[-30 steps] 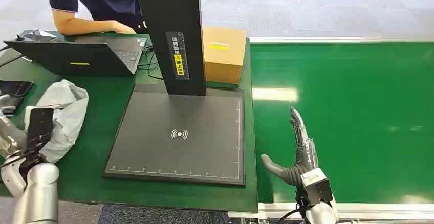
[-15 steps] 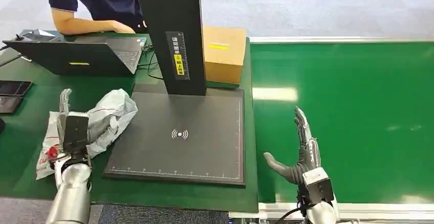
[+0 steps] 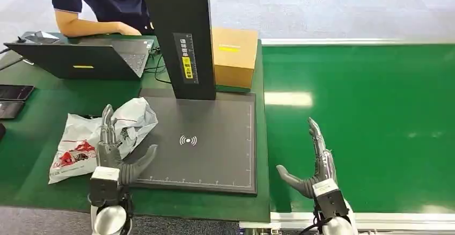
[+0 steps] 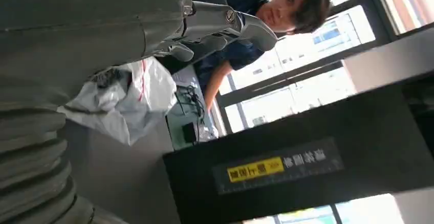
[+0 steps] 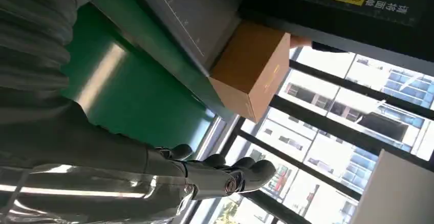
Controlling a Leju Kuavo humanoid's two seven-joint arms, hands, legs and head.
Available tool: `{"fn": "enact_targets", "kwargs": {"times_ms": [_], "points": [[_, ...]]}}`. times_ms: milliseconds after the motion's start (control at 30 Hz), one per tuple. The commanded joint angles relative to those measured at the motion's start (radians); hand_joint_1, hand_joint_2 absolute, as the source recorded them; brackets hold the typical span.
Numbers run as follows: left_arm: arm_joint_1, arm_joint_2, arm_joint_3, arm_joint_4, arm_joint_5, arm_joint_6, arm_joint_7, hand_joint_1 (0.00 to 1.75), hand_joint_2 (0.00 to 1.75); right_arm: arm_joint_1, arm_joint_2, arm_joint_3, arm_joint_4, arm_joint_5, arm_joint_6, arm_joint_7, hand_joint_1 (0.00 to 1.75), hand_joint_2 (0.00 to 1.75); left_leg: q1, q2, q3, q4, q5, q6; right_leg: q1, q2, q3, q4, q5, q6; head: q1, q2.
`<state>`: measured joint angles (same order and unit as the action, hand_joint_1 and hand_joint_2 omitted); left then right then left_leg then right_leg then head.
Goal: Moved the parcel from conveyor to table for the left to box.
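two robot hands were up over the work area, both holding nothing with fingers spread. the left robot hand (image 3: pixel 114 149) stood with its fingers pointing upward and thumb stuck out toward the scanner pad (image 3: pixel 204 138), right against the near side of the parcel (image 3: pixel 99 136), a crumpled grey-white plastic mailer with red print. i could not tell whether the fingers actually touched the bag. the parcel lay on the green tabletop (image 3: pixel 32 133) toward its near edge, its far end lapping just over the pad's left border. in the left wrist view the same bag (image 4: pixel 125 98) sat bunched just beyond the hand's fingers (image 4: pixel 225 27).

the right robot hand (image 3: pixel 314 160) hung flat and upright over the green conveyor (image 3: pixel 375 117), near its near edge and close to the seam with the tabletop, thumb out to the side, nothing in it.

the dark scanner pad carried a black upright column (image 3: pixel 180 36) at its far side with a yellow label. a cardboard box (image 3: pixel 234 55) stood just behind and beside the column, at the tabletop's far edge next to the conveyor. an open laptop (image 3: pixel 80 58) sat at the far left part of the tabletop, with a person (image 3: pixel 102 4) in a dark blue shirt behind it, forearm resting by the keyboard. a dark phone-like slab (image 3: pixel 13 93) lay at the left edge.
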<state>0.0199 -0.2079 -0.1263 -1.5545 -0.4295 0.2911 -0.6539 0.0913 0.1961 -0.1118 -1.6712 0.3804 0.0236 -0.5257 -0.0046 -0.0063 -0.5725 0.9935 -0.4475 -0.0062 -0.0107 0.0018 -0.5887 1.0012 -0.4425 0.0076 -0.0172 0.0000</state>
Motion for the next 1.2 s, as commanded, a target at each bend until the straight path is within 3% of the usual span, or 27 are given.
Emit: {"fn": "enact_targets", "kwargs": {"times_ms": [33,333,567,833,1200], "points": [[0.052,0.007,-0.153,0.041,0.09,0.051,-0.044,0.0,1.75,0.045,-0.053,0.081,0.053,-0.033,-0.016,-0.037,0.0,1.75,0.0,-0.001,0.002,-0.001,0.0,-0.001,0.0,-0.001,0.002,-0.001,0.0,0.0,0.0,0.0],[0.148,0.028,-0.243,-0.041,0.161,0.096,-0.044,0.0,1.75,0.135,-0.044,0.228,-0.025,-0.078,-0.045,-0.061,0.0,1.75,0.0,0.001,0.002,-0.001,-0.001,-0.001,0.0,0.0,0.002,-0.001,-0.001,0.0,0.0,0.0],[0.172,-0.01,-0.179,-0.056,0.128,0.035,-0.044,0.0,1.75,0.12,-0.031,0.315,-0.006,-0.097,-0.147,-0.031,0.0,1.75,0.0,0.002,0.001,-0.001,-0.001,-0.001,0.0,0.002,0.001,0.0,0.0,0.0,0.0,0.0],[0.149,-0.065,-0.079,-0.033,0.062,-0.057,-0.04,0.0,1.75,0.045,0.008,0.294,0.019,-0.043,-0.212,-0.023,0.0,1.75,0.0,0.003,0.001,-0.001,0.0,-0.001,0.0,0.002,0.0,0.0,0.0,0.0,0.0,0.0],[0.122,-0.068,-0.077,0.018,0.01,-0.064,-0.037,0.0,1.75,0.087,-0.004,0.296,0.003,-0.012,-0.275,-0.022,0.0,1.75,0.0,0.0,0.002,-0.002,0.001,-0.001,0.0,-0.001,0.002,-0.001,0.0,0.0,0.0,0.0]]}}
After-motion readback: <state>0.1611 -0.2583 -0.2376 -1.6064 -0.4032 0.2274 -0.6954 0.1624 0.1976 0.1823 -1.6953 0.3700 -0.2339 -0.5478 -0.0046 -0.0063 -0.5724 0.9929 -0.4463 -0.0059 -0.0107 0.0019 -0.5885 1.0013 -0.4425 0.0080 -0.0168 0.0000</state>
